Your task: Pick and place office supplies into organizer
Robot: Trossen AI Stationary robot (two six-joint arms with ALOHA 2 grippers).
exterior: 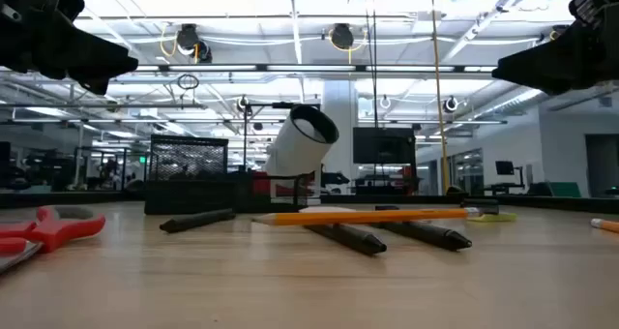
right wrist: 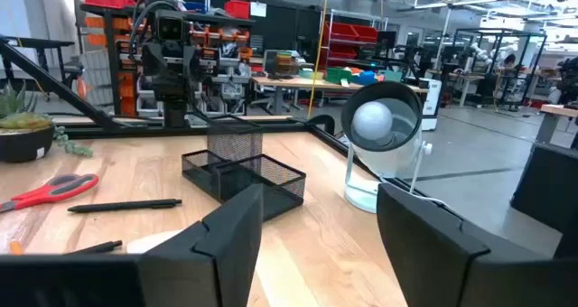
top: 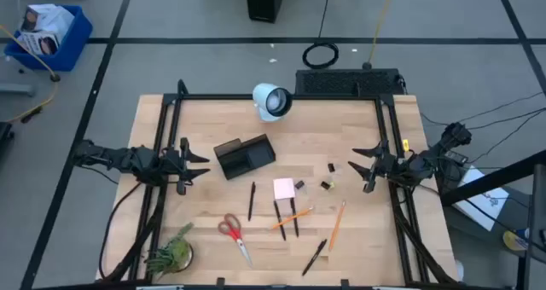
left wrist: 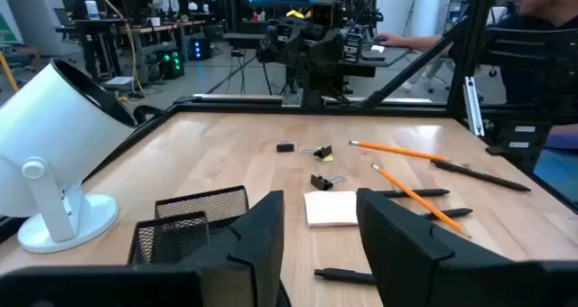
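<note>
Nothing has been picked yet, by the look of it: both arms wait at the sides of the desk (top: 358, 239), and every supply lies loose on the wood. The left claw (top: 198, 164) hovers at the left edge with its fingers parted and nothing between them; the right claw (top: 363, 171) hovers at the right edge, likewise parted and empty.

The black mesh organizer (top: 245, 156) stands left of centre, just beside the left claw, and nothing shows inside it. In front of it lie the pink sticky-note pad (top: 284, 188), black pens (top: 251, 200), orange pencils (top: 336, 224) and the red-handled scissors (top: 232, 234), with small black-and-yellow clips (top: 328, 184) nearer the right claw.

I judge the step in hand to be the first reach. The next move calls for choosing one item, perhaps a clip near the right claw, then descending over it with fingers straddling it before closing.
</note>
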